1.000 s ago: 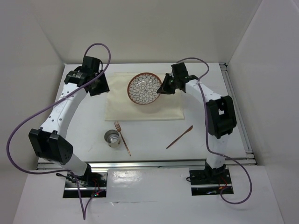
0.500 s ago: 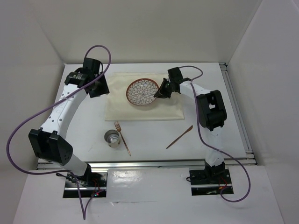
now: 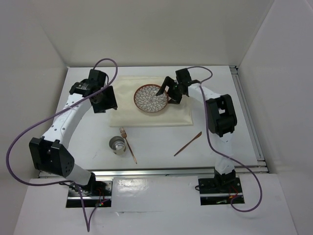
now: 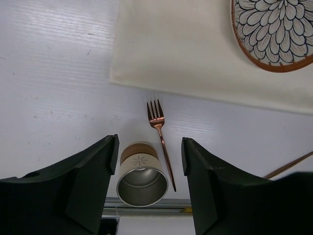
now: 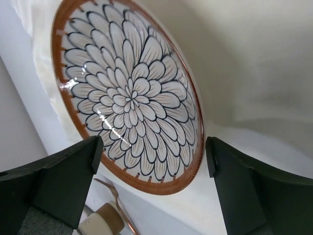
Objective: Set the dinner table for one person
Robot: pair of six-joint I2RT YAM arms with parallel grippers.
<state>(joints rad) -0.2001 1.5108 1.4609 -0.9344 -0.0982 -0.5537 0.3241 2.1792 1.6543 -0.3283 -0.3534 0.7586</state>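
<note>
Only left wrist view showed star motif on cylindrical metal cup (image 4: 142,176), beside slim copper fork (image 4: 160,132). Left gripper (image 4: 149,141) released, empty; right gripper (image 5: 154,142) released over round glossy petal-patterned plate (image 5: 127,93).

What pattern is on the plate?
The plate has dark-outlined flower petals on white, with a reddish-brown rim; clearest in right wrist view.

Cropped and hidden bits
In the left wrist view we lose the plate (image 4: 274,34) past the top and right edges; the copper utensil (image 4: 288,165) runs behind a finger (image 4: 230,196), its kind unclear to us.
</note>
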